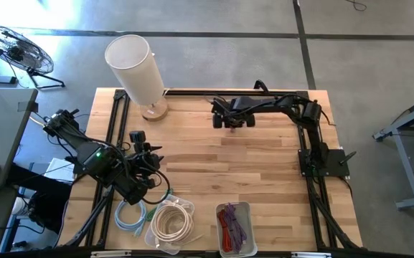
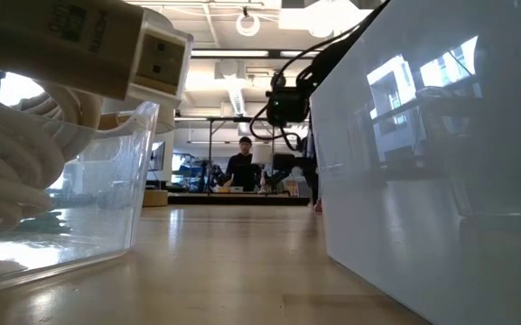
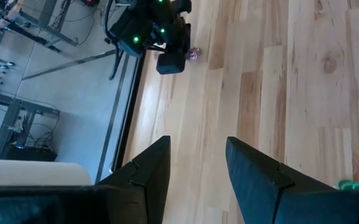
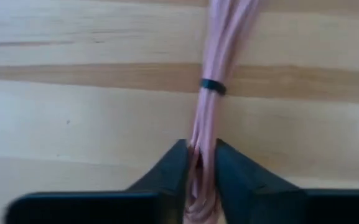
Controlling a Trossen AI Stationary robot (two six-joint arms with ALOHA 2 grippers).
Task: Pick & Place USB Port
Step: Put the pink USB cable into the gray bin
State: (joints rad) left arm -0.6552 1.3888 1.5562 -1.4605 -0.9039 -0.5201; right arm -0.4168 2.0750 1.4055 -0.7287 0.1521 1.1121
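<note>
A pink cable bundle, bound by a black tie, lies along the wood near the table's far edge. My right gripper is shut on one end of it; in the high view that gripper sits near the picture's centre. My left gripper is open and touches nothing. It hovers over the near-left part of the table and points toward the right arm. In the low view a white USB plug sticks out over a clear tub close to the camera. My right gripper pinches the pink bundle's end between its two fingers, several strands together, with the fingers lying along the cable. The rest of the bundle runs straight away from the fingers over the wood. Whether it rests on the table, I cannot tell.
Along the near edge stand a clear tub of white cables, a coiled blue cable and a tub of red and purple cables. A tall white cylinder stands at the far left. A person is far behind the table.
</note>
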